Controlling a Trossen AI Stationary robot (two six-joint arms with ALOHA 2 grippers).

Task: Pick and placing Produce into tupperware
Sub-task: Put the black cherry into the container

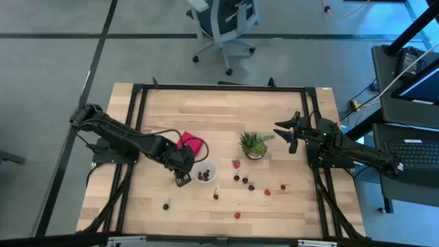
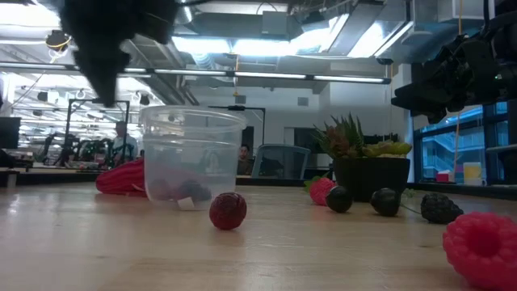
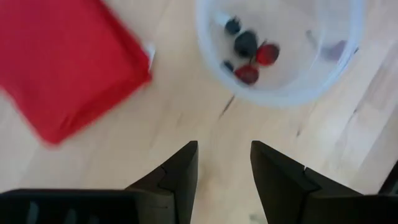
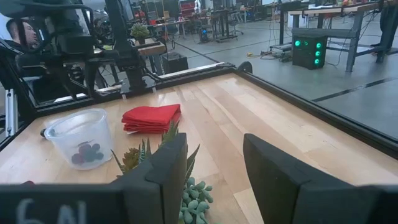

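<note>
My left gripper [image 3: 224, 171] hangs parted and empty just beside the tupperware [image 1: 204, 171], left of centre. Loose berries [image 1: 245, 180] lie to its right: light, soft, best pinched gently across the middle. My left wrist view shows berries already inside. My right gripper [image 4: 214, 165] waits spread, empty, to the right of the succulent [image 1: 254, 144].
</note>
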